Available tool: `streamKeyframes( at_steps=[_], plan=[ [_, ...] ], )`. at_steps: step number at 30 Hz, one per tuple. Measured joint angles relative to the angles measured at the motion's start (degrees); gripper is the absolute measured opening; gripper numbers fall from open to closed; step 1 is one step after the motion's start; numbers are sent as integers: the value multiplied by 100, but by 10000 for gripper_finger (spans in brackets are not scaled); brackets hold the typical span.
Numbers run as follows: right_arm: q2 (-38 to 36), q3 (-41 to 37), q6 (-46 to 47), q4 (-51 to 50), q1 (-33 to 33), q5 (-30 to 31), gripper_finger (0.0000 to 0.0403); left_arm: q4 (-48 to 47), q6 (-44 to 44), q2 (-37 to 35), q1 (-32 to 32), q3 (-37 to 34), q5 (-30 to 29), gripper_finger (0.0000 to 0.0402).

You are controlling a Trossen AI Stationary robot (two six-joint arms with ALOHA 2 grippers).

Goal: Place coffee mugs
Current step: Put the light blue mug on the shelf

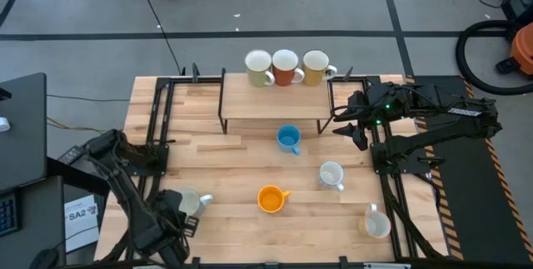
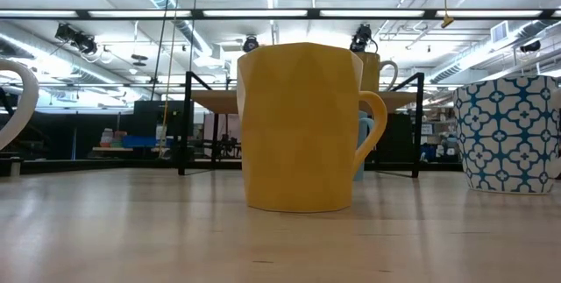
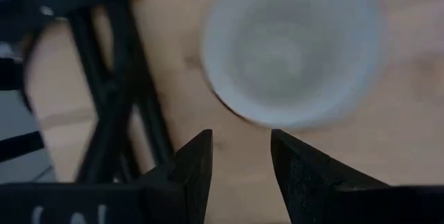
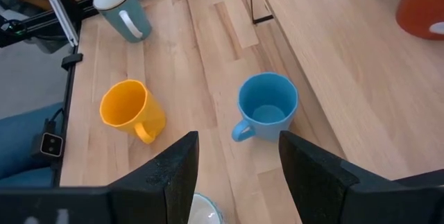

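On the raised shelf [image 1: 275,102] at the far side stand a cream mug [image 1: 258,67], a red-orange mug [image 1: 286,67] and a yellow mug [image 1: 315,67]. A blue mug [image 1: 288,139], a white mug [image 1: 331,175], an orange mug [image 1: 271,198] and another white mug [image 1: 377,221] stand upright on the table. At the near left a pale mug [image 3: 291,50] stands upright. My left gripper [image 3: 241,141] hangs part open above and to the left of it, pointing down, its fingertips just short of the rim. My right gripper [image 4: 239,141] stands part open in the air by the shelf's right end.
Black frame rails [image 1: 158,119] run along the table's left and right sides, one close beside the pale mug [image 3: 111,92]. The shelf's thin legs [image 1: 223,123] stand on the table. Bare wood lies between the shelf and the loose mugs on the left half.
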Motion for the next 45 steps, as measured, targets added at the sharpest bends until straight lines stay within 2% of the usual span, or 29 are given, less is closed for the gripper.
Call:
streamKeyframes(
  at_steps=[4,11,23,30,33,37,42,45],
  plan=[
    [0,0,-60,0,0,-1,205,-20,-65,-235,37,-601,20,153],
    [0,0,-60,0,0,-1,205,29,-100,-544,124,-1077,-85,153],
    [0,0,-60,2,0,-1,205,1167,-136,-562,269,-1751,-87,152],
    [0,0,-60,2,0,-1,205,1198,40,-562,452,-1832,-90,111],
    [0,0,-60,2,2,-1,205,1192,269,-562,552,-1832,-151,76],
    [0,0,-60,2,2,-1,205,1181,687,-607,685,-1800,-573,35],
    [0,0,-60,2,2,-1,205,1176,1577,-758,962,-1806,-1029,34],
    [0,0,-60,2,2,-1,205,1049,2525,-975,1230,-1755,-1187,34]
  ],
)
